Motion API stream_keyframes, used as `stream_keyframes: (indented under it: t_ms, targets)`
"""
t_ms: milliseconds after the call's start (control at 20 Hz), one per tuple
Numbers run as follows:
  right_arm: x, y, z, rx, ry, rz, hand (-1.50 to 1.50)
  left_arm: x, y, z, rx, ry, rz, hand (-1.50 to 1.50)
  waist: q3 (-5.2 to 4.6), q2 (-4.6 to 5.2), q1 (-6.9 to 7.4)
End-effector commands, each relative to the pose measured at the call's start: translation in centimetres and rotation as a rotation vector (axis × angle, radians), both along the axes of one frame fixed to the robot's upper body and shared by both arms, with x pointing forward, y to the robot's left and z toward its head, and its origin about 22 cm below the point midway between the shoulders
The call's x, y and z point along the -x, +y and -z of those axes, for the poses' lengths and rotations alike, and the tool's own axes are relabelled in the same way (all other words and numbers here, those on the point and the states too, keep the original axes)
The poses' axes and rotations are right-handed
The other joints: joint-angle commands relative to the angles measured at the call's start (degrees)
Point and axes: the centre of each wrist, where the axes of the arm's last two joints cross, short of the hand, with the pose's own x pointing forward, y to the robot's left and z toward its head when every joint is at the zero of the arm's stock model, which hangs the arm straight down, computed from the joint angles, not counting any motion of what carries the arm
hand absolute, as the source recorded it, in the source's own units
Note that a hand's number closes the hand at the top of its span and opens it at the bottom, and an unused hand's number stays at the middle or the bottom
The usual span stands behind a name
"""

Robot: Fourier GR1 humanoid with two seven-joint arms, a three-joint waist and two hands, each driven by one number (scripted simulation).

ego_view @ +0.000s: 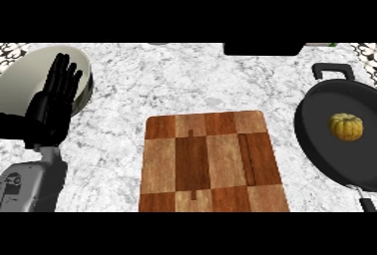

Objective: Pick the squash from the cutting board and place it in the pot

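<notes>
We are seeing one left hand [55,97], fingers straight and spread, resting far left over one pale bowl [22,79]. One cutting board [212,162] is lying centre. One squash [346,126] is sitting inside one pot [324,144], right.

Single head view, steeply downward.
Camera looks from above the table's [191,79] near edge toward its far edge, close range; no second view shares coverage.

- A kitchen: speckled stone tabletop [191,79].
- Wooden cutting board [212,162] lies on it.
- Black pot [327,144] and a pale bowl [29,74] sit alongside.
</notes>
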Motion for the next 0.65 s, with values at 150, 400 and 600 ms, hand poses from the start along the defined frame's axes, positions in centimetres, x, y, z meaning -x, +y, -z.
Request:
stream_keyframes:
  t_ms: [150,400,600]
  targets:
    - [3.8,-4.2,-2.3,-0.036,-0.072,0.043,-1.50,0.0,-0.1,-0.9,0.012,-0.010,0.030,0.00,0.17,0.28,0.53]
    - [5.4,-5.0,-1.6,-0.036,-0.036,0.052,-1.50,-0.8,-0.2,-1.0,0.000,-0.011,0.009,0.00,0.30,0.50,0.59]
    - [6.4,-5.3,-1.1,-0.015,-0.029,0.066,-1.50,-0.2,-0.6,-0.1,0.005,-0.018,0.009,0.00,0.42,0.61,1.09]
